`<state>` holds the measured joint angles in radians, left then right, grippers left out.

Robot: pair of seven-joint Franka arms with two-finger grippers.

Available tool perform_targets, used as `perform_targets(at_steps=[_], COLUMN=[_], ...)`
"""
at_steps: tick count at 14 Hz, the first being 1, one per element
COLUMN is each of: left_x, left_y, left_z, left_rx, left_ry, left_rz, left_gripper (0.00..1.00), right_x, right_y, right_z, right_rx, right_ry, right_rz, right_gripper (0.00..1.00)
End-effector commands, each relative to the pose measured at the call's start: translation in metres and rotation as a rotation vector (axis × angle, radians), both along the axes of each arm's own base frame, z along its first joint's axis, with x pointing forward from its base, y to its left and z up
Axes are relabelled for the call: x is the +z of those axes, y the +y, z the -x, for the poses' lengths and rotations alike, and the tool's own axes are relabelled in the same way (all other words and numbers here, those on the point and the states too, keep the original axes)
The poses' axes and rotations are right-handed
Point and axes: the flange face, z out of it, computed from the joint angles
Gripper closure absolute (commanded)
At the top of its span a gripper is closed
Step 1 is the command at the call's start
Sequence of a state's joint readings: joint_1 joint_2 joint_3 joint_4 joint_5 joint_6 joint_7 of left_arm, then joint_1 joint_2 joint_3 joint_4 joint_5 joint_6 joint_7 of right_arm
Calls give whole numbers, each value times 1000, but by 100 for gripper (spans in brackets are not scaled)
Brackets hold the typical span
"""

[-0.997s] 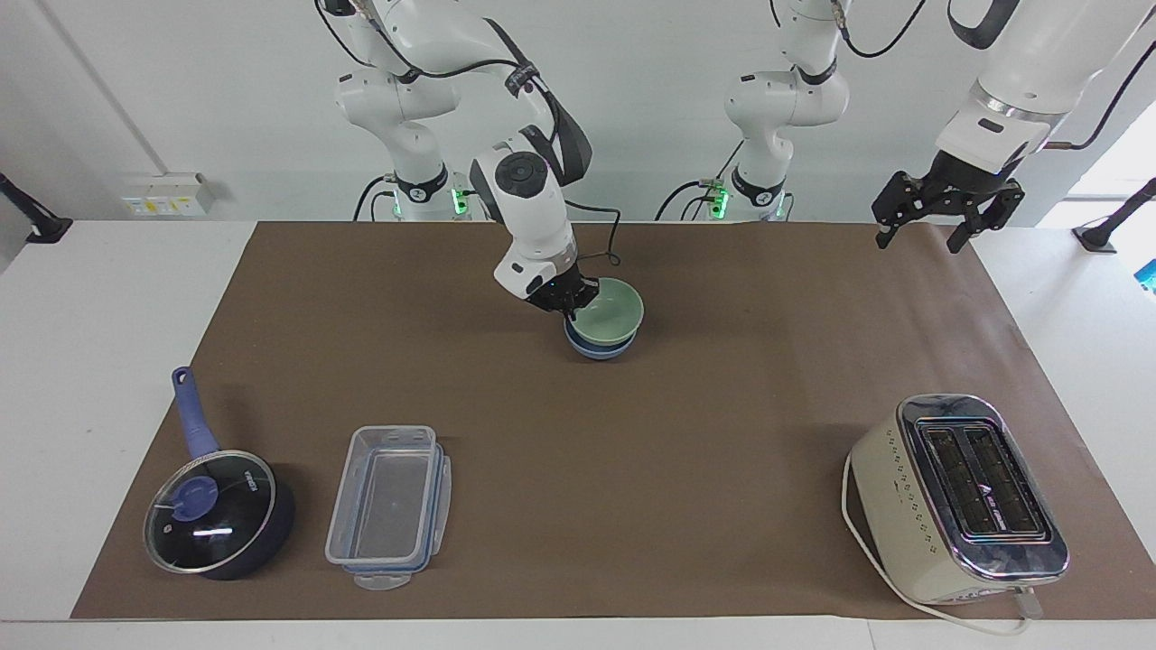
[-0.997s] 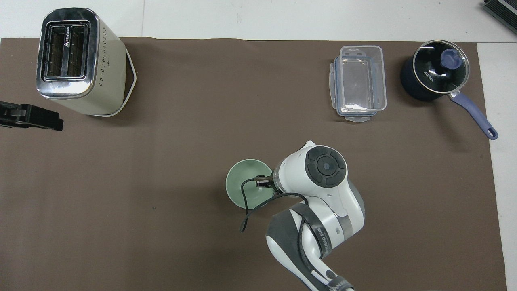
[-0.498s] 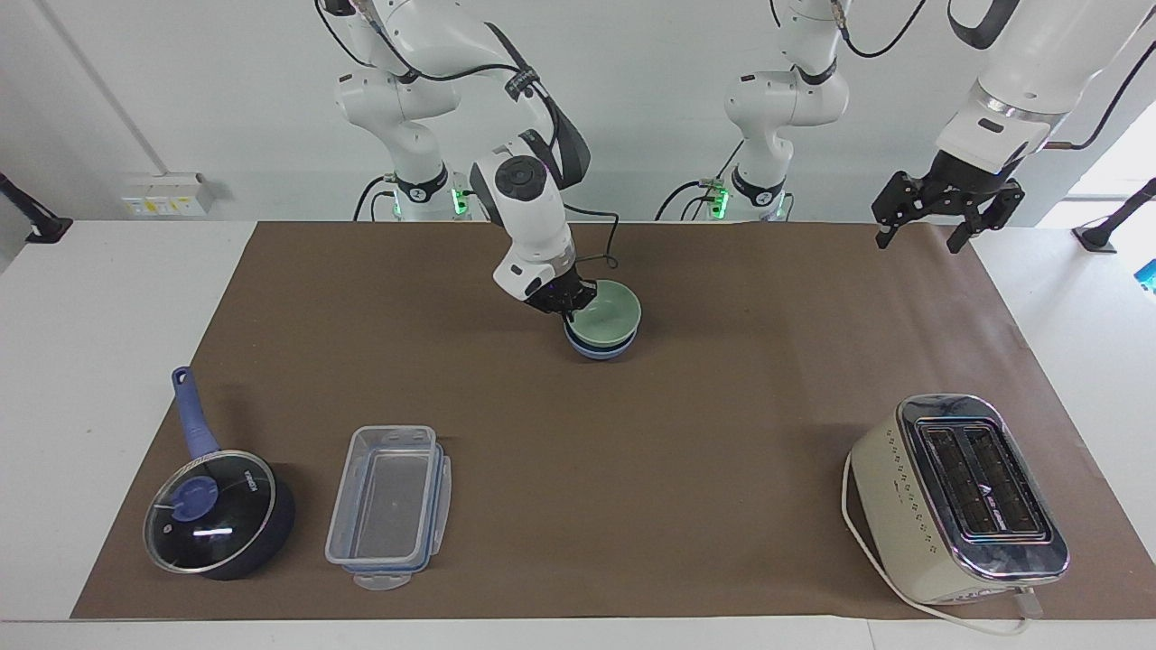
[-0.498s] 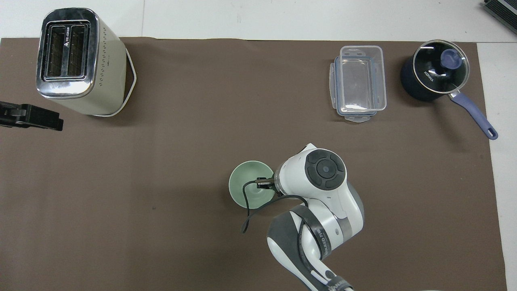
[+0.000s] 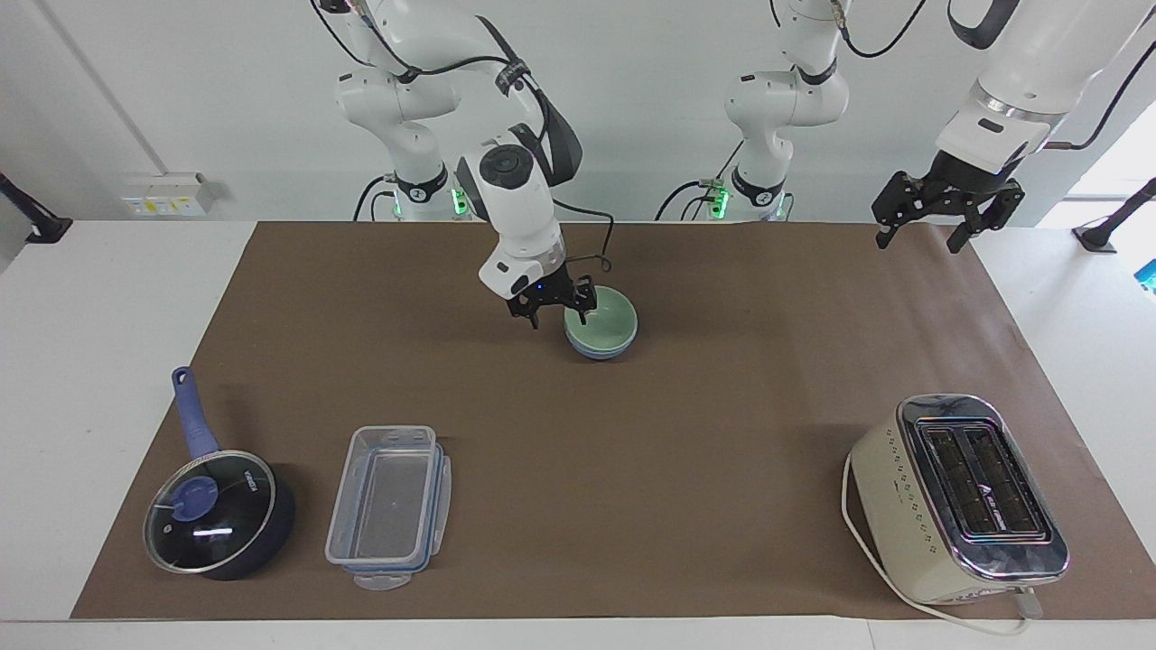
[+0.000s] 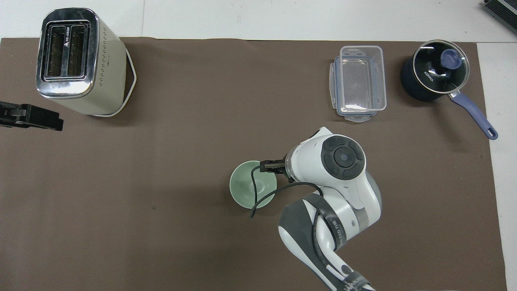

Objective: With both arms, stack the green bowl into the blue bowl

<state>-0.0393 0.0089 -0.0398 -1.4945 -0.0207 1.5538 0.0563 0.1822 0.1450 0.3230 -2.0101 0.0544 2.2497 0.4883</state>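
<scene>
Green bowl nested in blue bowl at mid-table

Bowls first: the green bowl [image 5: 603, 320] sits inside the blue bowl [image 5: 597, 348], only a band of blue showing beneath its rim, on the brown paper sheet [image 5: 632, 469] about midway between the two ends of the table [image 5: 108, 298] and on the robots' half of it. Both are small, round, matte and plain. The right gripper [image 5: 558, 310] stands at the rim of the green bowl, on the side toward the right arm's end, its fingers apart and clamped on nothing; one finger is at the rim, the other outside it. A black cable loops from the wrist over the bowl in the overhead view.

Well apart from the bowls, farther from the robots and toward the right arm's end, lie a clear plastic box [image 5: 390, 506] with clip flaps, rectangular and closed, and beside it a dark blue saucepan [image 5: 217, 515] with a glass lid, blue knob and blue handle; the lid bears white lettering that seems to read KONKA. Toward the left arm's end stands a cream toaster [image 5: 957, 501] with a chrome two-slot top, a dotted side and a white cord around its base; its small mark is unreadable.

The left gripper [image 5: 917, 239] waits in the air over the table's edge at its own end, fingers spread wide, holding nothing
</scene>
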Motion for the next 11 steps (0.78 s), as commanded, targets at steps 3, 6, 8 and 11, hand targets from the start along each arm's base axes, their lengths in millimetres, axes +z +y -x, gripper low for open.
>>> perform_targets(at_steps=[3, 6, 8, 11], left_x=[3, 3, 3, 3], left_y=[4, 4, 4, 4], left_z=[6, 6, 6, 6], left_rx=[6, 6, 6, 6], left_ry=[6, 6, 6, 6], left_rz=[-20, -20, -20, -20], left_gripper=[0, 0, 0, 0], right_x=[78, 136, 176, 208], right_y=[-52, -84, -108, -128], right_z=[-37, -42, -32, -14], right_rx=[-25, -88, -136, -179], right_ry=[-29, -40, -50, -57], right_rz=[141, 155, 155, 170], right_gripper=[0, 0, 0, 0])
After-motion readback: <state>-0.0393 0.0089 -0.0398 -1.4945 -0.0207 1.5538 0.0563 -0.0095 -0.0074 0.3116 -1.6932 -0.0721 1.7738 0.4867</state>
